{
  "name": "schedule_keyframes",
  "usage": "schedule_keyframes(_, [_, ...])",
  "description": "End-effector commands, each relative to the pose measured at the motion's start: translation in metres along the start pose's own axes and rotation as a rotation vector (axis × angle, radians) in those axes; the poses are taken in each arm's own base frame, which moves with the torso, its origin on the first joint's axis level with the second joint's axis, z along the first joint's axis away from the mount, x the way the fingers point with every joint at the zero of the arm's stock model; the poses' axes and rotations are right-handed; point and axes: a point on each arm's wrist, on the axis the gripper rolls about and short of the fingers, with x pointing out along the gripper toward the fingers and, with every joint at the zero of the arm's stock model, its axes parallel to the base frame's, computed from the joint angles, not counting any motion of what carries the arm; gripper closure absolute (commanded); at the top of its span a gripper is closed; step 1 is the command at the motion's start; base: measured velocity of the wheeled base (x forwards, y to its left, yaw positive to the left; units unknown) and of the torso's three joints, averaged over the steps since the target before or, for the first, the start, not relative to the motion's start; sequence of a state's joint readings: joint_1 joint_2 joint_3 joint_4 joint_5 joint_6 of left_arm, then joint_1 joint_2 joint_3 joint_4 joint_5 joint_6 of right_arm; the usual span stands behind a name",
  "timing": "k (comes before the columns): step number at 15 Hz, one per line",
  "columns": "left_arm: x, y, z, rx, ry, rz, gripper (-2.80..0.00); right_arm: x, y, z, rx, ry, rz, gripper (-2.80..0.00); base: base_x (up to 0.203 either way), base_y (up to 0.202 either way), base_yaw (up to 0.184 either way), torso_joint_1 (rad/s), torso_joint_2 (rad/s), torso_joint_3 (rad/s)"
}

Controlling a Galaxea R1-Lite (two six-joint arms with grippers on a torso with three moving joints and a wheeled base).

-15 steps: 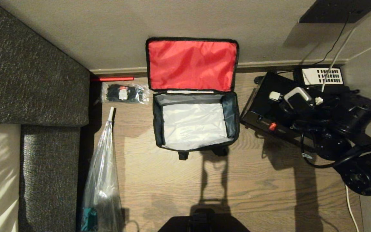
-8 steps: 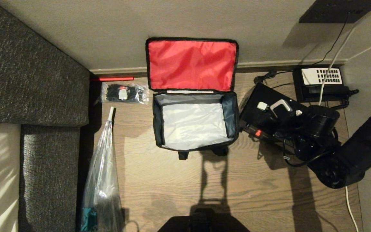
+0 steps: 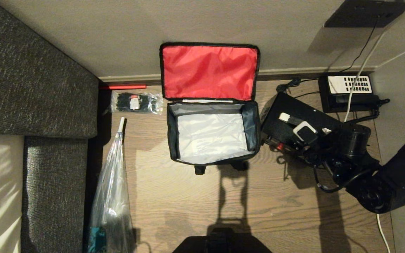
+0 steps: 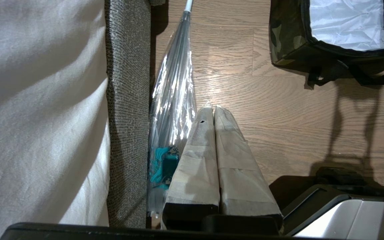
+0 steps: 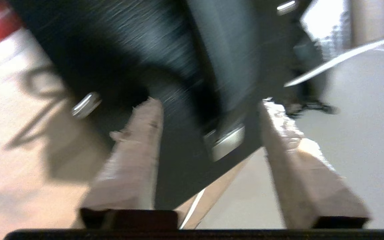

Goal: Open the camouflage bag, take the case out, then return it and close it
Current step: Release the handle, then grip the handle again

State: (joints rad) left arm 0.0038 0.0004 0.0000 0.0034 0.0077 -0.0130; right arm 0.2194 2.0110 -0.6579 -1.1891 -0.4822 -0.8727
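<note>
Case out on the floor, bag gaping, right jaws spread over the case's handle.

Lying flat at three o'clock of the camouflage bag (image 3: 212, 135), the case (image 3: 295, 121) runs its long axis from ten o'clock to four o'clock, one corner just beside the bag's right wall and the far end toward the telephone (image 3: 348, 92). It looks stiff, smooth and likely slippery, and no featherweight; a pinch across the handle on its top, near the middle, seems safest. The right gripper (image 5: 208, 130) straddles that handle with fingers (image 5: 138, 133) parted, apparently gripping nothing. The bag's lid stands back at twelve o'clock, red lining showing. The left gripper (image 4: 212, 111) hangs parked, fingers pressed together, empty.
</note>
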Motion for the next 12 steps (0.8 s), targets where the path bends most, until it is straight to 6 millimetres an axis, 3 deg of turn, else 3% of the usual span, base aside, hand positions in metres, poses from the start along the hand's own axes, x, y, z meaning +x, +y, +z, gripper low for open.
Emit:
schedule_keyframes(1, [0.0, 0.0, -0.001, 0.0, 0.002, 0.001, 0.0, -0.015, -0.005, -0.002, -0.019, -0.006, 0.082, -2.8, 0.0, 0.0, 0.0, 0.0, 0.0, 0.0])
schedule_keyframes(3, [0.0, 0.0, -0.001, -0.001, 0.002, 0.001, 0.0, -0.028, -0.017, 0.002, -0.012, -0.018, 0.119, -2.8, 0.0, 0.0, 0.0, 0.0, 0.0, 0.0])
schedule_keyframes(4, [0.0, 0.0, -0.001, -0.001, 0.002, 0.001, 0.0, -0.037, -0.026, 0.005, -0.014, -0.024, 0.123, 0.0, 0.0, 0.0, 0.0, 0.0, 0.0, 0.0])
schedule_keyframes(8, [0.0, 0.0, -0.001, -0.001, 0.002, 0.001, 0.0, -0.097, -0.073, 0.008, -0.007, -0.048, 0.126, 0.0, 0.0, 0.0, 0.0, 0.0, 0.0, 0.0])
schedule_keyframes(12, [0.0, 0.0, -0.001, -0.001, 0.002, 0.001, 0.0, -0.167, -0.097, -0.019, 0.035, -0.093, 0.19, 0.0, 0.0, 0.0, 0.0, 0.0, 0.0, 0.0])
